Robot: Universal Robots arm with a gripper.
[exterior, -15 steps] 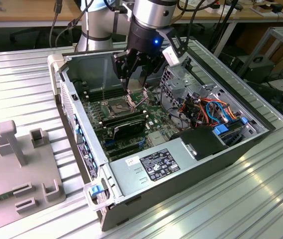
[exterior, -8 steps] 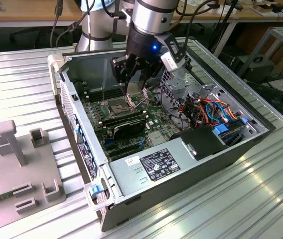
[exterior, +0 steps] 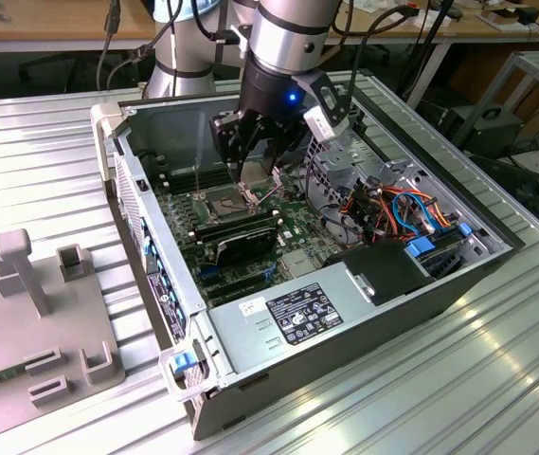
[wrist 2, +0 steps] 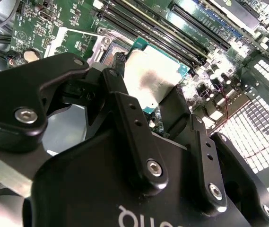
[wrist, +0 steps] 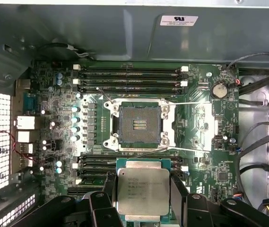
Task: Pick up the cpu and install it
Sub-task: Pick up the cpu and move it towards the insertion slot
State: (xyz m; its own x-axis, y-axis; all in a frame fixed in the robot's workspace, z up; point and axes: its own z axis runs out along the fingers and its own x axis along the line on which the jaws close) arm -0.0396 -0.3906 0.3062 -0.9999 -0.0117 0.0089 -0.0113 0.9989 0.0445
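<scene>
- The gripper point(wrist: 143, 185) is noted about half open, closed on the cpu point(wrist: 142, 195). Two opposite edges of the chip are pinched between the black fingers point(wrist: 109, 194), with the metal face turned toward the first wrist camera.
- The cpu is held above the motherboard point(wrist: 200, 118), inside the open computer case point(exterior: 345, 313). Its height above the board cannot be judged reliably from these views.
- The socket point(wrist: 139, 125) is recorded bare: the contact field is exposed and nothing is seated in it.
- Key relation: the chip is not over the socket. It is offset to one side, over the bank of memory slots point(wrist: 129, 163) that flanks the socket, and the socket lies just beyond that bank.
- The chip's edges appear parallel to the socket's edges. No twist is seen in the first wrist view.
</scene>
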